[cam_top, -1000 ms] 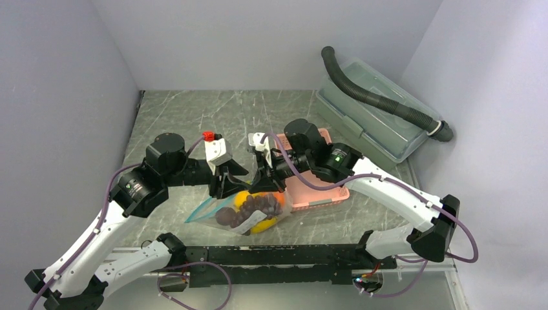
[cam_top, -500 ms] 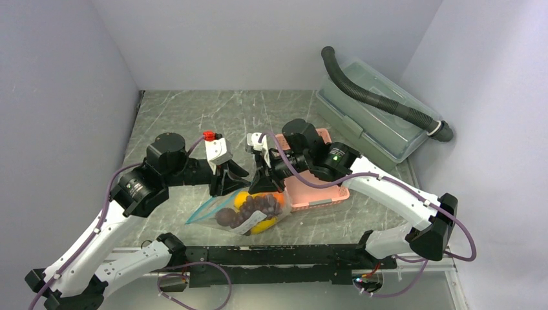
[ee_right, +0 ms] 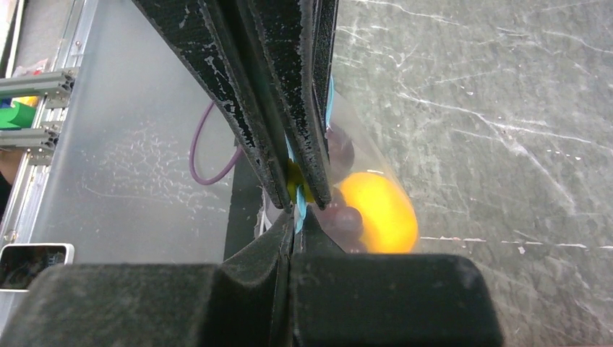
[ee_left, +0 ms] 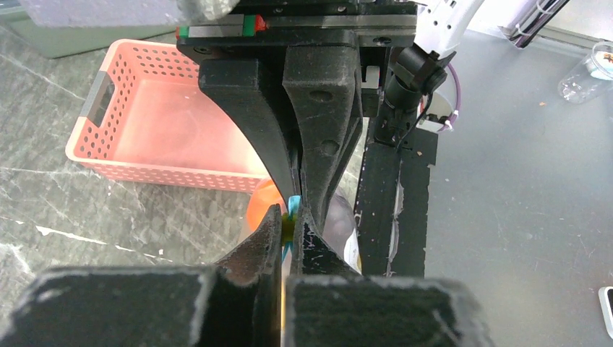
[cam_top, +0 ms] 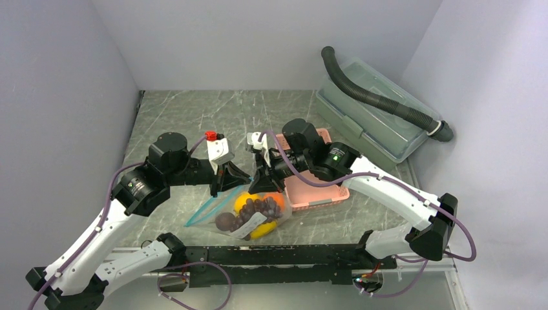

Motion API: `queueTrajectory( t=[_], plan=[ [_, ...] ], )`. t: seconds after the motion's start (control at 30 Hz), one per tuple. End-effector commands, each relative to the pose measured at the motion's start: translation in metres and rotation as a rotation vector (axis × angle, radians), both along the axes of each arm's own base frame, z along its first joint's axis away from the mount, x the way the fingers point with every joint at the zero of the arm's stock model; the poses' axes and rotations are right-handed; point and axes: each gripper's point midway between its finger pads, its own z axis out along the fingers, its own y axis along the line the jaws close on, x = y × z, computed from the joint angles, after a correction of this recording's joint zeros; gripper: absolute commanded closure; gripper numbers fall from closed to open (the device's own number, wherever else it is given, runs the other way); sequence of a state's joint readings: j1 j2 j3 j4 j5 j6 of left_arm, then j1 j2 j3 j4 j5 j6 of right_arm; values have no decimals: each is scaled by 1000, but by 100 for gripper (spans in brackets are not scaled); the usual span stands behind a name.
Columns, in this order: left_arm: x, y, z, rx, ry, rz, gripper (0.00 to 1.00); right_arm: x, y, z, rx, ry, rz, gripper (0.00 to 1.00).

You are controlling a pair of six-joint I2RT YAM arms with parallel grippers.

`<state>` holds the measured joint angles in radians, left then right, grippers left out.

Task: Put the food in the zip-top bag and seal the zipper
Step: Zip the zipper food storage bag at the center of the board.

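Observation:
The zip-top bag hangs between my two grippers, its bottom resting on the table. Inside it are an orange, dark purple grapes and a yellow fruit. My left gripper and right gripper meet nose to nose, both shut on the blue-teal zipper along the bag's mouth. In the left wrist view my left gripper pinches the teal strip, with the orange behind. In the right wrist view my right gripper pinches the strip above the yellow fruit and grapes.
The pink slotted basket sits right beside the bag, under the right arm; it also shows in the left wrist view. A large clear lidded box with a dark corrugated hose on it stands at the back right. A black rail runs along the near edge.
My left gripper has closed on the strip. The bag with the food has sagged slightly lower.

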<state>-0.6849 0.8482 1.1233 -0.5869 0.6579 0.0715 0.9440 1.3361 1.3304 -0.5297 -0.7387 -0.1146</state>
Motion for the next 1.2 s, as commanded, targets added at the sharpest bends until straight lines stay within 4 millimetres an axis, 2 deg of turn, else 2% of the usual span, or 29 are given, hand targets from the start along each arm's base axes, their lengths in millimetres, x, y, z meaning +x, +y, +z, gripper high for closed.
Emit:
queueTrajectory(
  t=[0.0, 0.43, 0.97, 1.17],
  plan=[
    [-3, -1, 4, -5, -30, -26, 100, 1, 4, 49, 143, -77, 0, 100],
    [-7, 3, 0, 4, -22, -23, 100, 3, -7, 72, 199, -132, -59, 100],
    [-10, 9, 1, 8, -25, -9, 100, 14, -26, 86, 223, -183, -149, 100],
    [-11, 9, 1, 6, -20, -9, 100, 15, -31, 99, 263, -197, -183, 100]
  ],
)
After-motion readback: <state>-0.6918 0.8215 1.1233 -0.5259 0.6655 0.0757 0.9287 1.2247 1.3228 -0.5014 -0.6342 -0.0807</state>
